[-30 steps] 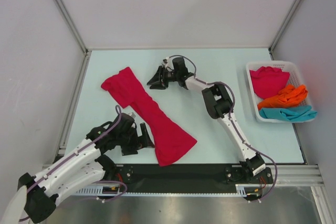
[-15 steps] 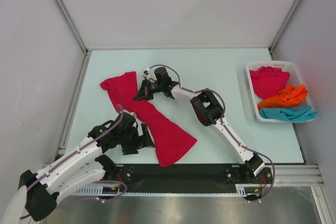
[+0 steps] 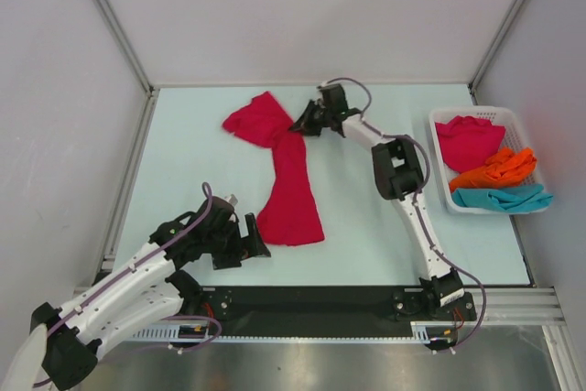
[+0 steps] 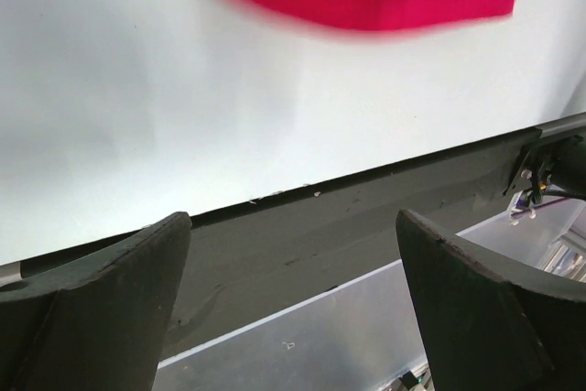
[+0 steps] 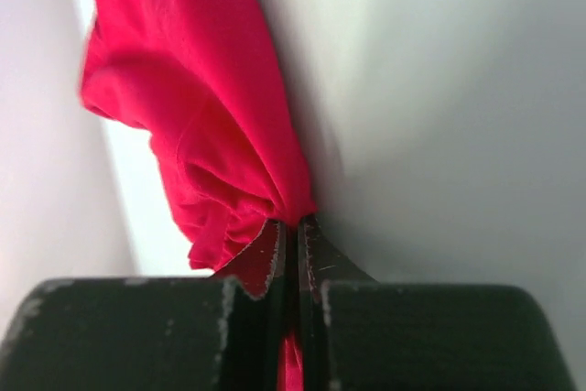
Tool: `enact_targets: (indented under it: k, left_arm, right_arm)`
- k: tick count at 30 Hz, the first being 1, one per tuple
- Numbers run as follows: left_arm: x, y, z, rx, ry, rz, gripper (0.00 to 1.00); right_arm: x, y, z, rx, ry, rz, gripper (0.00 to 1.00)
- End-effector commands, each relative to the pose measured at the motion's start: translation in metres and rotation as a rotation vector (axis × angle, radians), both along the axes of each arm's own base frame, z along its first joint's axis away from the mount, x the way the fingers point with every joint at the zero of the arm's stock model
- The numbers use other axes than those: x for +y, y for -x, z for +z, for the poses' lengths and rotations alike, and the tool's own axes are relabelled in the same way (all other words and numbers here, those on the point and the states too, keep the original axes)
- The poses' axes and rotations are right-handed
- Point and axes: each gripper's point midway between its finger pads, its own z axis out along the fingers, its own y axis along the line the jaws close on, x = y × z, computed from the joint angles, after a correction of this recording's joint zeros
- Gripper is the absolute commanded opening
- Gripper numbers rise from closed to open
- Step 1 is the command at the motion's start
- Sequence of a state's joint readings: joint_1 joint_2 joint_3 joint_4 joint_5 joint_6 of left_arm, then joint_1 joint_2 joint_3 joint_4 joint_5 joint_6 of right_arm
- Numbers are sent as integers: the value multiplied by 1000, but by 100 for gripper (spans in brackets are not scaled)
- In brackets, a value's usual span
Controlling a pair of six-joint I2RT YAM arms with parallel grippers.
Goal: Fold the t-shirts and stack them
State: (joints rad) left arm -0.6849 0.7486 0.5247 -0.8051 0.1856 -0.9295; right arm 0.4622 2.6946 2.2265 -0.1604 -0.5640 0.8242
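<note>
I saw a pale table (image 3: 192,180) boxed by white walls (image 3: 302,16), basket (image 3: 476,111) of t-shirts (image 3: 494,169) at right (red, orange, teal), right gripper (image 3: 298,125) clamped on the crimson t-shirt (image 3: 291,194), left gripper (image 3: 249,246) spread wide.

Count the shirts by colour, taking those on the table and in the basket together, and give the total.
Red shirt: 2
Orange shirt: 1
Teal shirt: 1
Total: 4
</note>
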Motion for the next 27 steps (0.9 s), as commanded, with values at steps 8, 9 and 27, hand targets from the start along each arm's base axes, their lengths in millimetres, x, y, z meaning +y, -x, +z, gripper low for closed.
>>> enact_targets:
  k: [8, 9, 27]
  left_arm:
    - [-12, -6, -2, -33, 38, -58, 100]
    - [-13, -7, -1, -39, 46, -63, 100]
    - [-31, -20, 6, -76, 66, -170, 100]
  right_arm:
    - [-101, -42, -21, -13, 255, -101, 11]
    - [-99, -38, -22, -10, 259, -84, 13]
    - [-114, 0, 50, -259, 572, -34, 60]
